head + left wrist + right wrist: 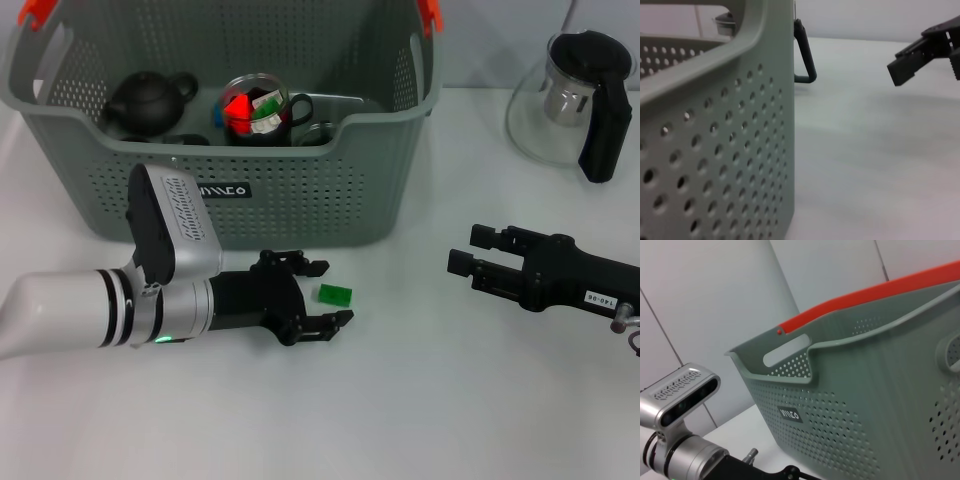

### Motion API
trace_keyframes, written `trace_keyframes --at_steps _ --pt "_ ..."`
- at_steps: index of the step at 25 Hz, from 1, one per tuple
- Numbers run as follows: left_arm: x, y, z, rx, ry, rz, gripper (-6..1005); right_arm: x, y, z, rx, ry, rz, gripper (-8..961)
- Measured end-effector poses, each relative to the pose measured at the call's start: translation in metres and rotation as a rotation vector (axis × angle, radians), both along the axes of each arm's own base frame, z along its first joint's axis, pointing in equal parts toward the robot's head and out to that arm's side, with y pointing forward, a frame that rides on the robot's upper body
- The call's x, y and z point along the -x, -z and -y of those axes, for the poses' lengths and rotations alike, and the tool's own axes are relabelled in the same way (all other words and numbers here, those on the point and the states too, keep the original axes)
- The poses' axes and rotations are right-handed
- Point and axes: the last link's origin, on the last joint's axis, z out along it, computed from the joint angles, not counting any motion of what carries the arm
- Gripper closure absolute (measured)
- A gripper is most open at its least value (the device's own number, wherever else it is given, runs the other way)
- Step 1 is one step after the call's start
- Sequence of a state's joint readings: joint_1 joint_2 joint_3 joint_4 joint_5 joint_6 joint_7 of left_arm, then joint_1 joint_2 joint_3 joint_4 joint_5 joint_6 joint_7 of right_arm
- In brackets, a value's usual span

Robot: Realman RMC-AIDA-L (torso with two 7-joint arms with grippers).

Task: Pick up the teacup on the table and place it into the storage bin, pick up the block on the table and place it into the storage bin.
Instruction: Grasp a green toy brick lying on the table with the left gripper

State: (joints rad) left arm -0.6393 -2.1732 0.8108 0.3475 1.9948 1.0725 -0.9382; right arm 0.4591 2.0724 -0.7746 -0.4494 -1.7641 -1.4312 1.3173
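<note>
Head view: left tool [318, 295] open, fingers spread around green block [334, 294] on table [420, 400], no grip yet; right tool [467, 250] released, idle. Teacup [256, 110] inside bin [300, 190]. Left wrist view: bin wall [715, 150] and right tool [902, 70]. Right wrist view: bin label [790, 415].

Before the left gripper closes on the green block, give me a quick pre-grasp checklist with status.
1. Small green plastic block on the white table, in front of the grey perforated storage bin: ok.
2. Left gripper open: ok.
3. Block between its fingers: ok in the head view, sitting out near the tips.
4. Fingers low enough to the table: cannot tell.
5. Right gripper apart from the block, hanging off to the right: ok.
6. Bin has room: ok; a dark teapot and a glass cup are inside, with floor free.
</note>
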Motion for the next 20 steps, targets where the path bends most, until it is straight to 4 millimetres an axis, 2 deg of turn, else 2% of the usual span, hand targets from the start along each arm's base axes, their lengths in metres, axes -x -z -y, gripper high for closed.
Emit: trace_keyframes --at_steps 8,15,20 --pt "0.005 0.001 0.009 0.038 0.003 -0.004 299 0.0 0.0 0.0 0.001 0.0 0.002 280" --pt "0.001 -0.003 0.016 0.084 0.026 0.038 305 -0.002 -0.001 0.001 0.003 0.004 0.002 280" --pt "0.003 -0.007 0.011 0.036 0.007 0.035 309 -0.002 -0.001 0.001 0.003 0.005 0.002 280"
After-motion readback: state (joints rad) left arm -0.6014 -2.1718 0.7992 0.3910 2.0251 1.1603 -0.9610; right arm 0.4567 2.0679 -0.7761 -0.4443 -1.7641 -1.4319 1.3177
